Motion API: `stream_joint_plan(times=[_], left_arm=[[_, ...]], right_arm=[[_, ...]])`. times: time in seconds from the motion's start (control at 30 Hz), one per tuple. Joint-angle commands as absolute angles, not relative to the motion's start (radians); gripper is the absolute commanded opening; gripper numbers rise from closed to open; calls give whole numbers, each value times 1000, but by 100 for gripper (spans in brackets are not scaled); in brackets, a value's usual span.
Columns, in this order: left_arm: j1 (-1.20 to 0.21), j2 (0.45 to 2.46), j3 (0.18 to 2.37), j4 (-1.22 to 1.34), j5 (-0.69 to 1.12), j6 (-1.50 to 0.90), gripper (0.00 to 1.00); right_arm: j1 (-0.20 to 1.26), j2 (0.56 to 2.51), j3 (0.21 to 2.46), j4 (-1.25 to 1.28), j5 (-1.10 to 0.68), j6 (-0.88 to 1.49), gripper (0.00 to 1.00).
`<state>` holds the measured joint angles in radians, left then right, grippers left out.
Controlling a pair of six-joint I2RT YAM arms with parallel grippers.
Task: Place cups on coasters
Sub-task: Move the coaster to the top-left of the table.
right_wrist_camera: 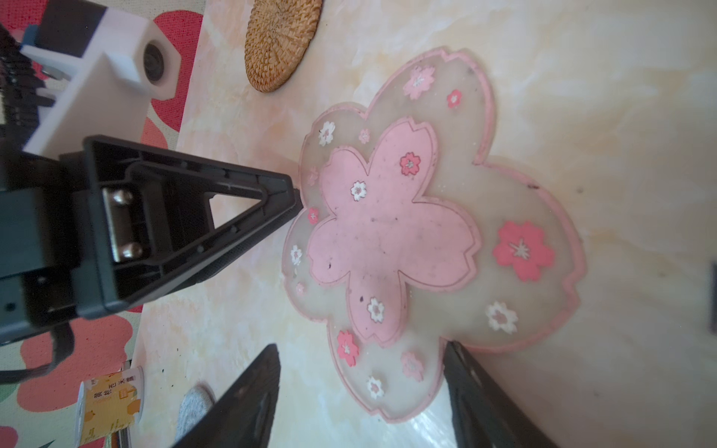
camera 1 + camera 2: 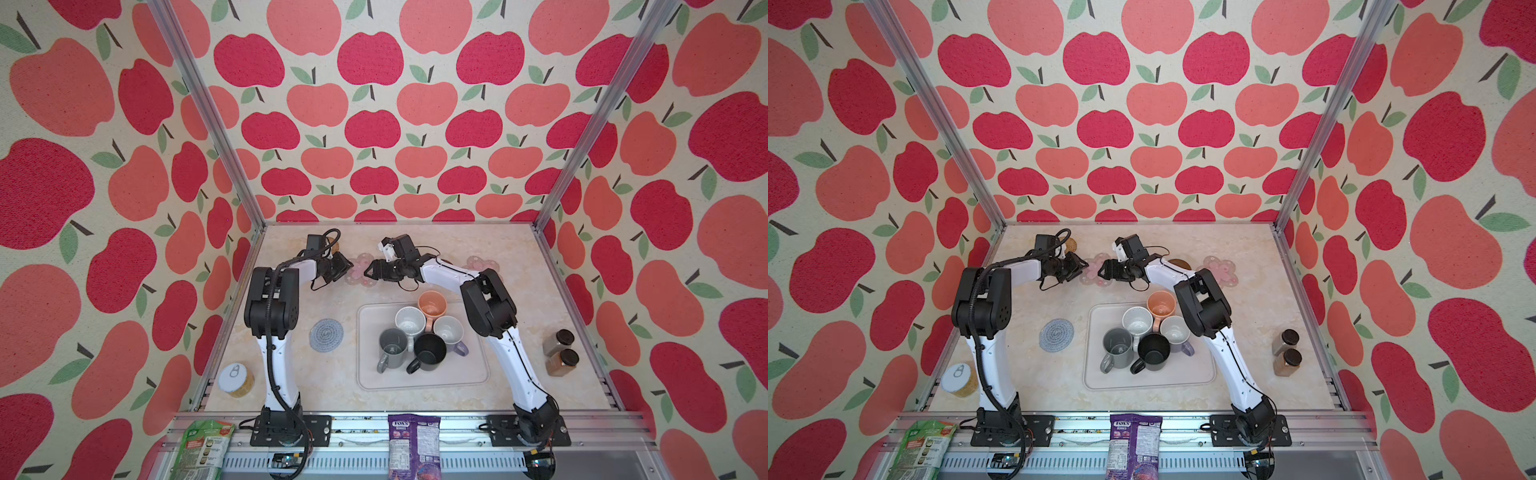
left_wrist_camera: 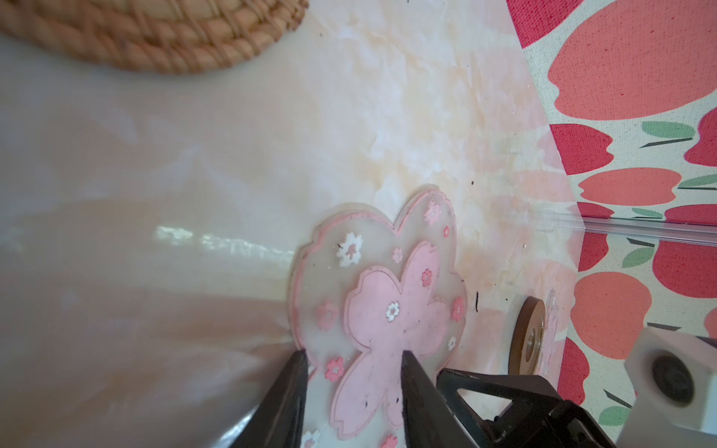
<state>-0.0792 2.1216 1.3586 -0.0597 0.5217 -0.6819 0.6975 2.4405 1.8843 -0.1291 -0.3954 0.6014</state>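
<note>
A pink flower coaster [image 2: 360, 275] lies flat at the back middle, between my two grippers. My left gripper [image 3: 353, 358] is open, its fingers [image 3: 295, 372] over the coaster's [image 3: 388, 310] near edge. From the opposite side my right gripper [image 1: 361, 351] stands open astride one petal of the coaster [image 1: 388, 232]. Grey [image 2: 392, 347], white [image 2: 410, 322], black [image 2: 429, 352], peach [image 2: 432, 303] and lavender [image 2: 449, 330] cups crowd on the tray [image 2: 457, 376]. Other coasters: a second pink flower [image 2: 482, 264], rattan [image 1: 281, 42], dark brown [image 2: 1179, 264], grey-blue crocheted [image 2: 326, 335].
A tin can [image 2: 237, 379] sits at the front left and two spice jars [image 2: 561, 341] at the right edge. Snack bags [image 2: 411, 440] hang over the front rail. Apple-patterned walls close in the back and both sides.
</note>
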Motion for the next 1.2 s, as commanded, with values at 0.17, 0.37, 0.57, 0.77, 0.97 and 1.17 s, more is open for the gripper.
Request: stream_joint_plan(times=[0.17,0.37,0.57,0.77,0.97,1.17], left_arm=[[-79,2082,1285,-148,514,-685,42],[-64,2024,1218,-126,500,-688,42],[-34,1985,1170,-120,492,-688,42],[-14,1977,1148,-105,502,-688,42],[-11,1976,1136,-94,512,-696,42],[-10,1916,1083,-87,514,-698,42]], right_arm=[[697,2446,1821,-192,-379,634,70],[714,2457,1827,-181,-391,650,70],[752,2476,1867,-188,-414,659,70],[781,2512,1933,-216,-423,655,70],[784,2528,1961,-223,-425,659,70],[785,2557,2015,-241,-430,662,70]])
